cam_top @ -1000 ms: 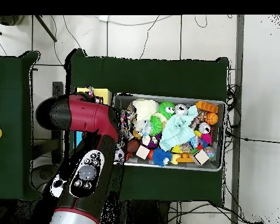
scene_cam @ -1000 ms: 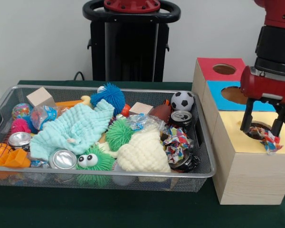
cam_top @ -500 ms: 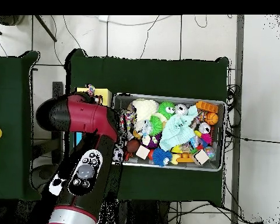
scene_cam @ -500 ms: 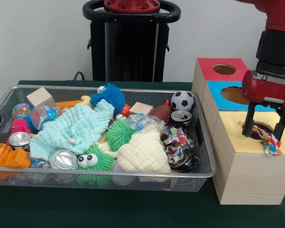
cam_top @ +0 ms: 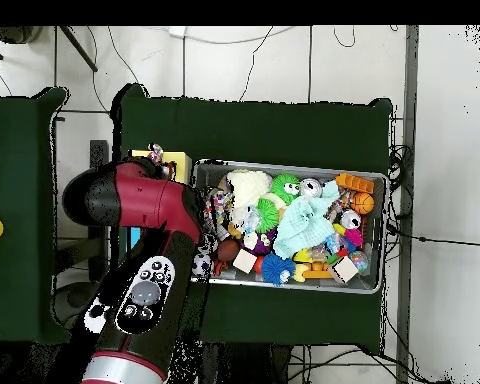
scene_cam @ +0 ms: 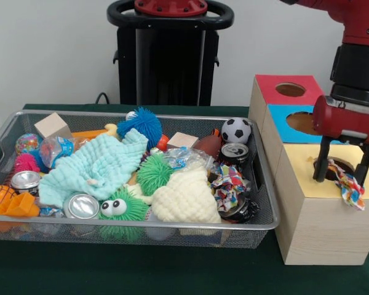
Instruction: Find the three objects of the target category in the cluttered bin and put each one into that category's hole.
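My gripper [scene_cam: 343, 172] hangs open over the round hole in the yellow-topped wooden box [scene_cam: 307, 184], one finger on each side of the hole. A multicoloured knotted cloth [scene_cam: 350, 187] lies loose from the hole's rim to the box's front right edge, free of the fingers. The wire-mesh bin [scene_cam: 141, 225] is to the left, full of clutter. It holds a second multicoloured cloth [scene_cam: 229, 186], a mint cloth [scene_cam: 95, 163] and a cream knitted cloth [scene_cam: 184, 198]. In the overhead view the arm [cam_top: 144, 250] hides the gripper, and the bin [cam_top: 284, 165] lies to its right.
Behind the yellow box stand a blue-topped box [scene_cam: 295, 121] and a red-topped box [scene_cam: 287, 89], each with a hole. The bin also holds cans [scene_cam: 83, 206], spiky balls [scene_cam: 141, 123], a soccer ball [scene_cam: 236, 129] and wooden blocks [scene_cam: 51, 126]. The robot's black pedestal [scene_cam: 169, 61] stands behind.
The gripper has sunk slightly over the yellow box and shifted a little right. The multicoloured cloth has slid out toward the box's front right edge. The bin's contents have not moved.
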You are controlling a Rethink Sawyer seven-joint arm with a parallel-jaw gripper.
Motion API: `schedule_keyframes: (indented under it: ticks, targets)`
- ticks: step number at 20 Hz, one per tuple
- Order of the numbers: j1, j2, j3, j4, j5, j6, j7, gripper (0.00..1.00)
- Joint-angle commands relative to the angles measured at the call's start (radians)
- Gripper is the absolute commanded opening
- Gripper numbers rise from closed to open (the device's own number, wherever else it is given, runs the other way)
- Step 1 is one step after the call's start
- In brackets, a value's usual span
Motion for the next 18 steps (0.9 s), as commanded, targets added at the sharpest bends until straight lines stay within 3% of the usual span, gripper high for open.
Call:
schedule_keyframes:
  ticks: [1, 8, 13, 18]
  targets:
    - [0.005, 0.009, 0.059, 0.067, -0.006, 0.1, 0.21, 1.0]
    - [0.02, -0.034, 0.039, 0.076, -0.005, 0.163, 0.216, 1.0]
    - [0.021, -0.118, 0.026, 0.125, -0.019, 0.24, 0.194, 1.0]
    - [-0.007, -0.141, 0.058, 0.2, -0.034, 0.178, 0.158, 1.0]
